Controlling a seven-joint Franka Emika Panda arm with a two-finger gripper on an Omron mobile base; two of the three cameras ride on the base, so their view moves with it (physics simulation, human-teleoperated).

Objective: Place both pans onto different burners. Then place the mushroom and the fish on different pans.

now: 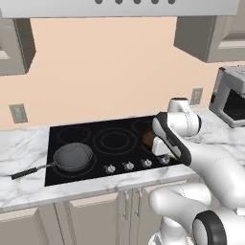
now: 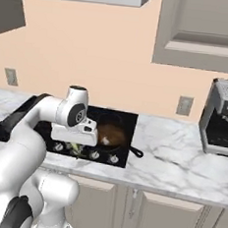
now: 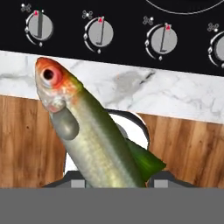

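Peach wall [image 1: 110, 72]; grey upper cabinets [image 2: 200, 30]; marble counter [image 2: 181, 157]; wall outlets [image 1: 17, 113]; steel hood [image 1: 119, 7]

The fish [image 3: 94, 140], greenish-grey with an orange-red head and a red-ringed eye, sits slantwise between the fingers, head toward the knob row and the marbled table edge. The dark grey pan [image 1: 72, 157] rests on the front left burner [image 1: 72, 158] of the black cooktop, its long black handle reaching left over the table. The brown-inside pan [image 2: 111, 134] sits on a burner at the cooktop's right end, handle pointing right onto the table.
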